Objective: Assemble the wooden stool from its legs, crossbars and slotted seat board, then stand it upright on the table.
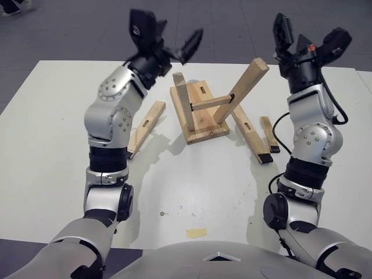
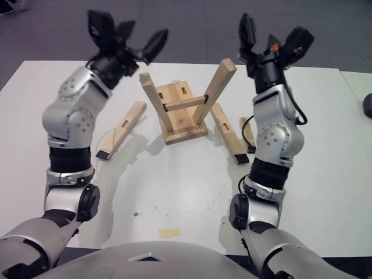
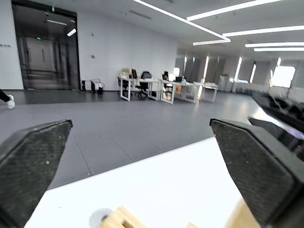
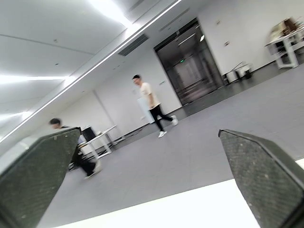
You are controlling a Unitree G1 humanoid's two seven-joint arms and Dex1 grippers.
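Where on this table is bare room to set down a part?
Free: the table patch between seat board and tape scrap. Crowded: beside the board, left loose leg on one side, right loose leg and loose crossbar on the other.

Loose leg [image 1: 152,116] partly behind left arm [image 1: 113,113]

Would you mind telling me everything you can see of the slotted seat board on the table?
The seat board is an oblong slab of pale, unfinished-looking wood. It lies flat on the white table, between the arms. Rectangular slots show in its far part. Two legs stand in it, splaying apart, joined by a crossbar. The left gripper and right gripper are raised clear of it.
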